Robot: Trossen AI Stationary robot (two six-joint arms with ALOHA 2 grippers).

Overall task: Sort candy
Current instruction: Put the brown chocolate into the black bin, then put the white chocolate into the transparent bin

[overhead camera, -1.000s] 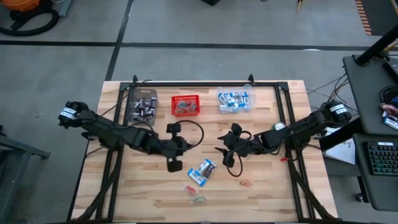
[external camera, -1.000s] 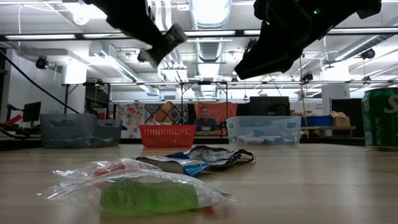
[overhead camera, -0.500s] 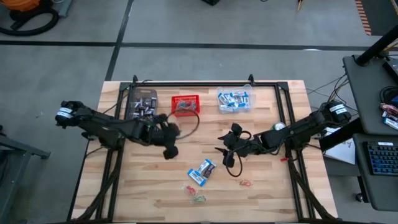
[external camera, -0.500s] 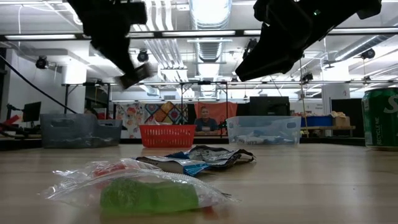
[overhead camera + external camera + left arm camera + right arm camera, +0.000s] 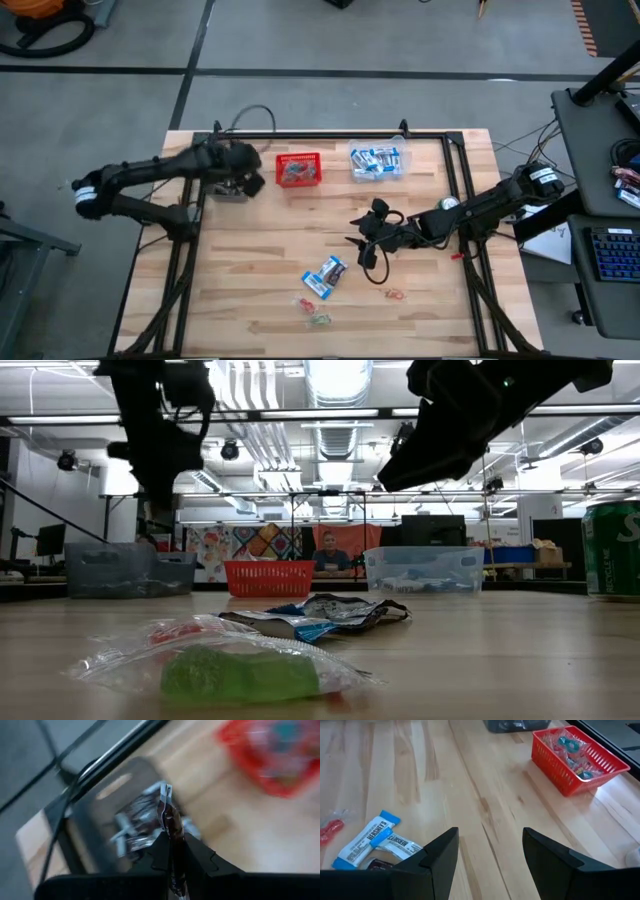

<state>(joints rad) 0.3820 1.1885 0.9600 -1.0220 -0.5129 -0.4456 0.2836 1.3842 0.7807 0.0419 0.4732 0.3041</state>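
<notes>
Dark brown mini bar (image 5: 171, 822) sits pinched in our left gripper (image 5: 172, 851) above the clear plastic bin (image 5: 226, 170); releasing off-centre could miss it. Right gripper (image 5: 489, 851) waits spread near blue-and-white packets (image 5: 372, 840).

Two arms work over the desk (image 5: 240, 300), one pincer apiece. Three containers line its far edge: a clear bin of dark bars (image 5: 226, 170), one red basket (image 5: 298, 169), and a clear bin of blue-and-white packets (image 5: 376, 162). Loose on the wood lie two blue-and-white packets (image 5: 326, 275), touching, and two small twist-wrapped sweets (image 5: 316, 311) beside them, with another red piece (image 5: 393, 295) apart.
</notes>
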